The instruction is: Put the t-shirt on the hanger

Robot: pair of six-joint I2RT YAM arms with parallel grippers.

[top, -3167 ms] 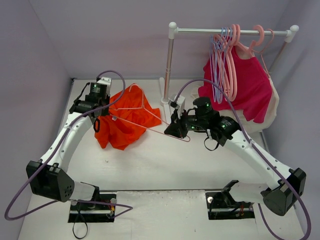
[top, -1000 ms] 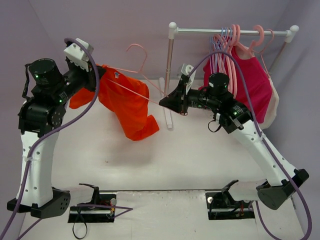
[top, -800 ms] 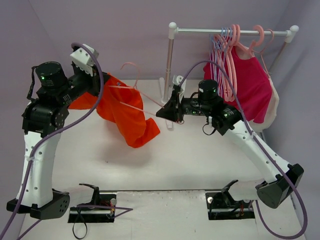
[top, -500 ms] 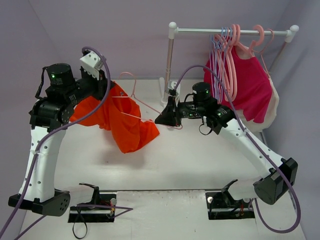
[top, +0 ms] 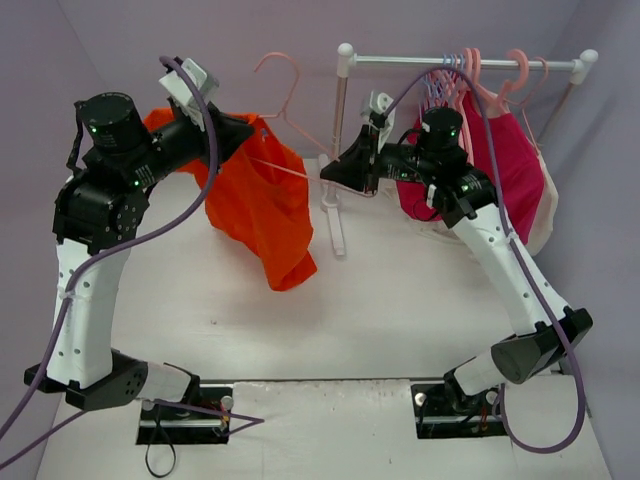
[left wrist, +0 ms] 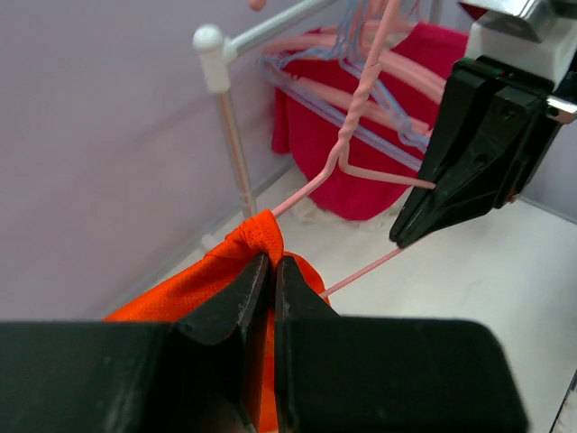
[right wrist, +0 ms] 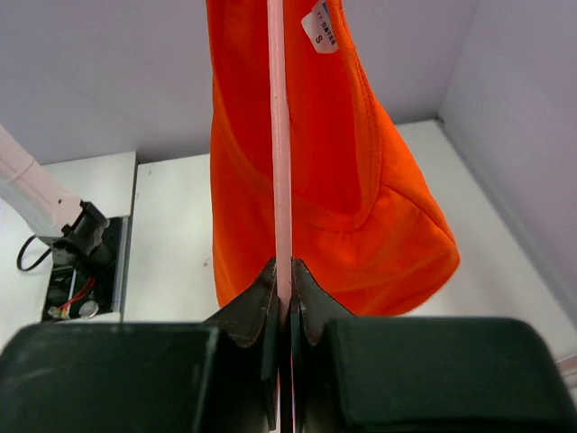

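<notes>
The orange t-shirt [top: 262, 205] hangs in the air, draped over one arm of the pale pink hanger [top: 290, 112], whose hook points up. My left gripper [top: 238, 130] is shut on the t-shirt's shoulder fold [left wrist: 257, 244] where the hanger arm enters the cloth. My right gripper [top: 330, 172] is shut on the hanger's other end; in the right wrist view the hanger bar [right wrist: 279, 162] runs from the jaws up across the t-shirt [right wrist: 352, 207], whose white label [right wrist: 323, 25] shows. The hanger's twisted neck [left wrist: 356, 126] shows in the left wrist view.
A white clothes rack [top: 341, 140] stands behind, its rail [top: 470, 64] carrying several pink and lavender hangers [top: 452, 90] and a magenta shirt [top: 510, 150]. The rack's post is close behind my right gripper. Purple walls close in the white table [top: 330, 310].
Both arms have lifted the t-shirt and hanger from low over the table up to rack-rail height. The hanger hook now points upward and the shirt hangs higher and freer.
</notes>
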